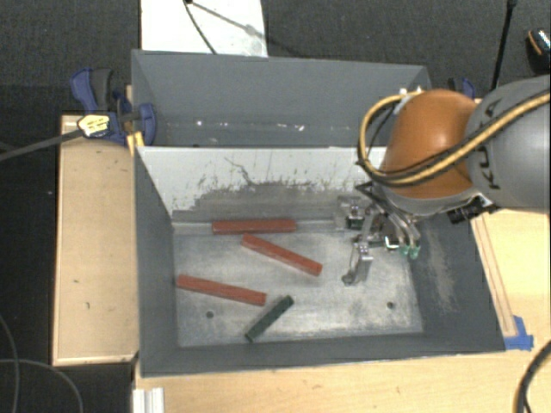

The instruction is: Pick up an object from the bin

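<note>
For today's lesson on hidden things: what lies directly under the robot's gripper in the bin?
Bare grey floor of the bin shows below the gripper; the nearest red bar lies apart, to its left in the view. The floor beneath the orange wrist cover is hidden.

We are seeing the gripper [353, 274] hanging over the bin [448, 304] floor, toward its right wall, beside a red bar [282, 255]

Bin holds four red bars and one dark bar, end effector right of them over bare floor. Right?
No. The camera view shows three red bars, not four: back bar, middle bar, front bar. The rest holds: one dark bar, end effector right of them over bare bin floor.
</note>
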